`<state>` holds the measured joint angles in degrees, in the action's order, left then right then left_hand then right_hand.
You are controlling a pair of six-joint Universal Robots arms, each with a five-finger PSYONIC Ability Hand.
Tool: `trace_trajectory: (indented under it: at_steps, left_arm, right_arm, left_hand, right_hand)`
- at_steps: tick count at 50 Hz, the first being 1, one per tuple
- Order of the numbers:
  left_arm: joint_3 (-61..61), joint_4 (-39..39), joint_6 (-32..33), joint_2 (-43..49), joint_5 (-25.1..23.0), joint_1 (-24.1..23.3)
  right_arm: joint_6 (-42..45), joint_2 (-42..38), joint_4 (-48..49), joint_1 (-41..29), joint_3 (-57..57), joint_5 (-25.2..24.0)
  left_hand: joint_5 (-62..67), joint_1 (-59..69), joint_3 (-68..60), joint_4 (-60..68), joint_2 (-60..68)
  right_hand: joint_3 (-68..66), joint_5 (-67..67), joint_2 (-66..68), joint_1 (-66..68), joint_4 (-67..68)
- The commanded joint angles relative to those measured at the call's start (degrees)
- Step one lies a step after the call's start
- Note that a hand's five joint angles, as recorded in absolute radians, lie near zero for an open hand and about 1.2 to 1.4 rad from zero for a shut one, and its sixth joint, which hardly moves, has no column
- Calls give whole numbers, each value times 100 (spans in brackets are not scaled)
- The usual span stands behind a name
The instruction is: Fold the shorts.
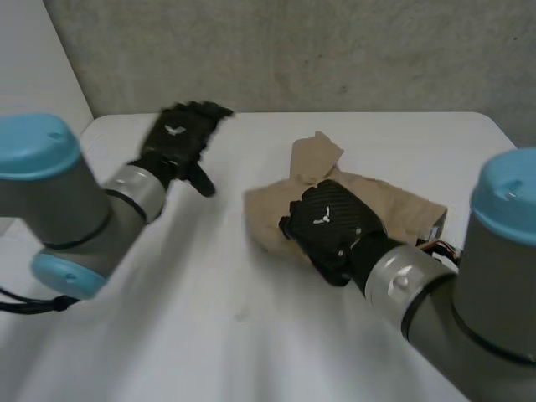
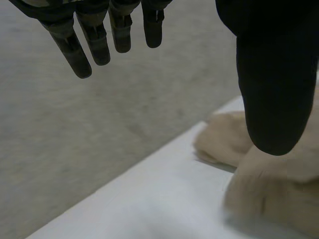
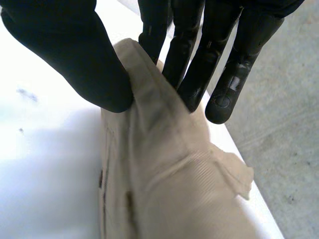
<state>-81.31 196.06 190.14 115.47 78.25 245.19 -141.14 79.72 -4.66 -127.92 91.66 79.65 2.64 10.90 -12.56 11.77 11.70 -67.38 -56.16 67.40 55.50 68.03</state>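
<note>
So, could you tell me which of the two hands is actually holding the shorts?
The right hand: its thumb and fingers pinch a fold of the beige shorts. The left hand hangs apart from them, fingers straight, holding nothing.

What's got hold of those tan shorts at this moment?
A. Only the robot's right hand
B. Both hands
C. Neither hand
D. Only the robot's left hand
A: the right hand pinches a fold of the shorts between its thumb and fingers, while the left hand hangs open above the table, apart from the cloth.
</note>
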Motion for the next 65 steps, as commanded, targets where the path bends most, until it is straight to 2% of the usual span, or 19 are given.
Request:
trace_trajectory:
  at_steps: [1,7,9,11,12,15,17,23,30,36,40,46,47,48,52,55,57,61,65]
  left_arm:
    - [511,-68,831,1073,-222,-656]
    - [669,-147,946,1549,-266,-859]
    - [774,-278,990,1716,-258,-955]
    - [845,-366,1016,1751,-249,-973]
    - [941,-462,1025,1769,-197,-982]
    - [1091,-577,1025,1760,-126,-965]
    - [1179,-718,1016,1734,-3,-921]
    - [1136,-1034,999,1181,331,-806]
    - [617,-1518,1025,-444,753,-771]
    - [126,-1816,999,-1674,779,-762]
    - [-165,-1905,1007,-2053,797,-780]
    - [-394,-1835,1025,-1652,867,-771]
    - [-368,-1817,1025,-1459,911,-771]
    - [-289,-1765,1042,-1004,1016,-771]
    - [157,-1677,1156,16,1314,-762]
    - [562,-1711,1323,607,1578,-745]
    - [888,-1746,1438,968,1894,-745]
    - [916,-1747,1465,970,2334,-762]
    - [556,-1747,1421,355,2467,-771]
  right_arm:
    - [-36,614,9,-14,396,-11]
    - [-54,834,176,91,589,42]
    - [-45,870,229,92,642,42]
    - [-45,870,273,118,668,77]
    - [-54,870,282,135,668,94]
    - [-45,861,273,328,712,138]
    - [-45,870,290,416,739,138]
    - [-54,826,510,487,642,218]
    - [-106,808,1019,505,28,1078]
    - [-133,615,1073,505,-491,1211]
    - [-150,238,1038,513,-816,1219]
    - [-273,-622,1002,461,-1080,1255]
    - [-308,-746,1002,461,-1098,1255]
    - [-343,-878,1002,461,-1124,1246]
    - [-686,-1607,1002,469,-1300,1255]
    - [-993,-2118,994,470,-1511,1272]
    - [-1169,-2363,967,487,-1590,1307]
    - [-1345,-2444,897,505,-1547,1307]
    - [-1381,-2374,870,505,-1415,1299]
  left_hand:
    - [-259,-86,251,-172,-166]
    - [127,301,-135,214,221]
    - [864,1038,-872,951,958]
    - [2189,2363,-2197,2276,2283]
    - [4095,4269,-4103,4182,4189]
    - [6462,6636,-6470,6549,6556]
    - [6736,6910,-6744,6823,6830]
    - [6736,6910,-6744,6823,6830]
    - [6736,6910,-6744,6823,6830]
    - [6736,6910,-6744,6823,6830]
    - [6736,6910,-6744,6823,6830]
    - [6639,6812,-6647,6725,6732]
    - [6005,6179,-6013,6092,6098]
    - [4600,4773,-4608,4686,4693]
    - [1834,2008,-1842,1921,1928]
    - [1508,1682,-1516,1595,1602]
    - [587,760,-595,674,680]
    - [-74,100,66,13,20]
    - [-91,83,83,-4,3]
  right_hand:
    - [-1262,-1384,1260,2450,1197]
    - [-1262,-1384,1260,2450,1197]
    - [-1262,-1384,1260,2450,1197]
    - [-1262,-1384,1260,2450,1197]
    - [-1262,-1384,1260,2450,1197]
    - [-1262,-1384,1260,2450,1197]
    - [-1262,-1384,1260,2450,1197]
    - [-1262,-1384,1260,2450,1197]
    - [-1262,-1384,1260,2450,1197]
    - [-1262,-1384,1260,2450,1197]
    - [-1262,-1384,1260,2450,1197]
    - [-1262,-1384,1260,2450,1197]
    - [-1262,-1384,1260,2450,1197]
    - [-1262,-1384,1260,2450,1197]
    - [-1262,-1384,1260,2450,1197]
    - [-1262,-1384,1260,2450,1197]
    - [-1262,-1384,1260,2450,1197]
    - [-1262,-1384,1260,2450,1197]
    - [-1262,-1384,1260,2450,1197]
